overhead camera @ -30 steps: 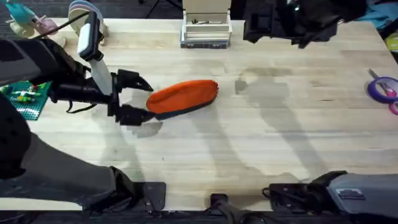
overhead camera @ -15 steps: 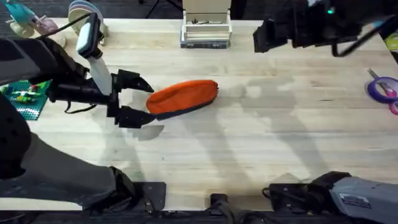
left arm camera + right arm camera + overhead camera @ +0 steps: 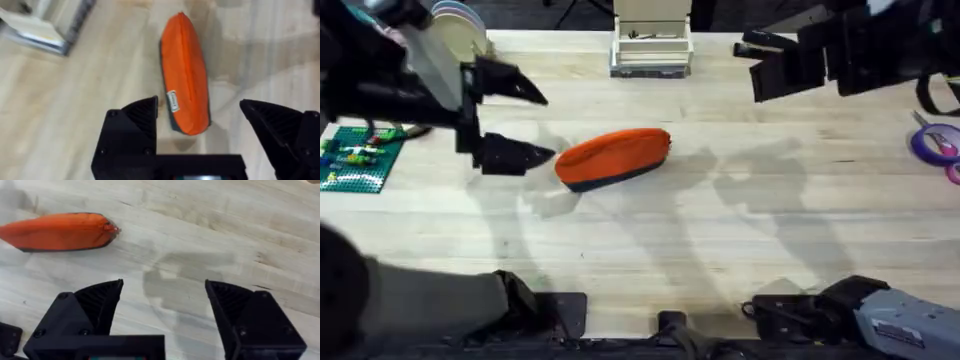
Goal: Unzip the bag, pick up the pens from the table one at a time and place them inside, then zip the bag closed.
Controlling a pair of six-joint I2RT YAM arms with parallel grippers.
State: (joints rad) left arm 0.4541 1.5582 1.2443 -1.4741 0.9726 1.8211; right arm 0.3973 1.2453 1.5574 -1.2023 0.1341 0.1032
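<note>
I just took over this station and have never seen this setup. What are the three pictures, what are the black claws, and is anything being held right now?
The overhead picture looks down on a light wooden table. The other two come from cameras on each arm's wrist, so each shows its own black fingers at the bottom edge.

The black claws are two-finger grippers. The left gripper hovers open beside one end of the small orange fabric pouch with a dark underside; its wrist camera looks down the pouch. The right gripper is open and raised over the table's far side; its camera sees the pouch from farther off.

Nothing is held. The pouch lies on the table with no gripper touching it.
</note>
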